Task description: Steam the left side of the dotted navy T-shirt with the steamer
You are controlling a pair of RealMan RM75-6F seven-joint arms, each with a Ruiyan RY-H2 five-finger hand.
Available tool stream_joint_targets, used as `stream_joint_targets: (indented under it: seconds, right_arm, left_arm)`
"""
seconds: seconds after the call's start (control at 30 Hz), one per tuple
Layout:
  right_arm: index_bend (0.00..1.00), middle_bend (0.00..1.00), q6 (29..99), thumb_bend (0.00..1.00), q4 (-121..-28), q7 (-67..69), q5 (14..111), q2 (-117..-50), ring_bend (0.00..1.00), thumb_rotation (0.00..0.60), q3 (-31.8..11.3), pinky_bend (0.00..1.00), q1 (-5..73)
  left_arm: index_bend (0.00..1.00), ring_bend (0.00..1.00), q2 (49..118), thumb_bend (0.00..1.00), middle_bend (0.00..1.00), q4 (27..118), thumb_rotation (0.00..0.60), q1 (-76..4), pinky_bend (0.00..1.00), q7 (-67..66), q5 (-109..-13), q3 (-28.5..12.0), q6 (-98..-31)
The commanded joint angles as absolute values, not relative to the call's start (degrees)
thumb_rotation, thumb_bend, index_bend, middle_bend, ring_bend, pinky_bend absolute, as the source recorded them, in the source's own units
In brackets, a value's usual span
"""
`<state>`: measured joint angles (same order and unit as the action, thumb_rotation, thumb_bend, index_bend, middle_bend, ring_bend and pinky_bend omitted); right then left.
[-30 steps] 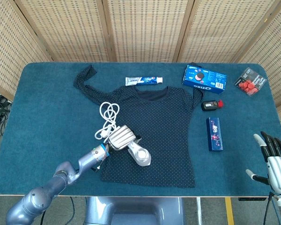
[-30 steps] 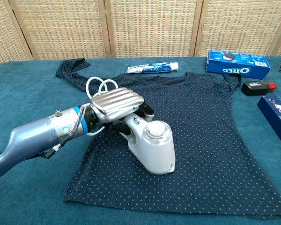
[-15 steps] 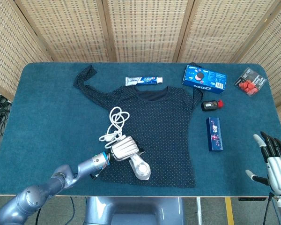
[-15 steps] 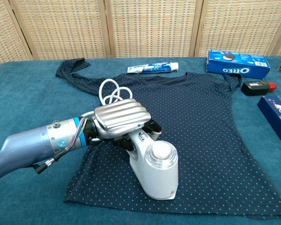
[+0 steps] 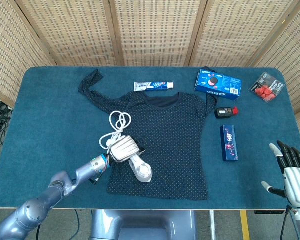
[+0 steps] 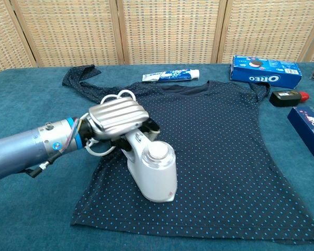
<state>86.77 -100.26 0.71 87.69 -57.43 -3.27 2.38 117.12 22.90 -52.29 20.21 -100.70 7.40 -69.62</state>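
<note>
One robot hand, the left (image 6: 116,117), grips the steamer (image 6: 150,170), now shifted toward the shirt's (image 6: 214,136) left edge; right robot hand (image 5: 291,167) spread, idle.

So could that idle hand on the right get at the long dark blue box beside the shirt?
Probably yes. The right hand is open and holds nothing, and only bare teal table lies between it and the long dark blue box, which lies clear of the dotted navy T-shirt.
</note>
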Motion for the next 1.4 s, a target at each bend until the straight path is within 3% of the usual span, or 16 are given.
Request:
stream_joint_targets:
  seconds: [0.03, 0.3, 0.53, 0.93, 1.4]
  right_arm:
    - [0.01, 0.00, 86.68, 0.00, -100.28, 0.52, 87.76, -57.52, 0.00, 0.600, -3.20, 0.00, 2.42]
    - [0.01, 0.00, 86.59, 0.00, -100.41, -0.40, 88.05, -57.89, 0.00, 0.600, -3.01, 0.00, 2.47]
    - [0.01, 0.00, 87.00, 0.00, -100.58, -0.68, 88.43, -57.95, 0.00, 0.600, -2.90, 0.00, 2.31]
    - [0.01, 0.00, 86.56, 0.00, -100.81, -1.81, 89.17, -58.37, 0.00, 0.600, -2.48, 0.00, 2.54]
    - [0.01, 0.00, 84.99, 0.00, -100.60, -3.16, 88.26, -59.13, 0.00, 0.600, -2.35, 0.00, 3.11]
  left_arm:
    - [1.00, 0.71, 116.74, 0.64, 0.82, 21.26, 0.600, -51.37, 0.77, 21.25, -100.13, 7.14, -70.21]
    - [1.00, 0.71, 116.17, 0.64, 0.82, 18.56, 0.600, -49.58, 0.77, 23.46, -98.66, 6.27, -71.09]
    - [1.00, 0.71, 114.49, 0.64, 0.82, 16.85, 0.600, -50.31, 0.77, 24.80, -93.88, 1.29, -70.80]
    - [1.00, 0.71, 108.48, 0.64, 0.82, 12.90, 0.600, -49.97, 0.77, 22.40, -84.60, -6.42, -61.22]
    - [1.00, 0.71, 111.11, 0.64, 0.82, 12.06, 0.600, -49.33, 0.77, 21.60, -82.48, -6.94, -52.63]
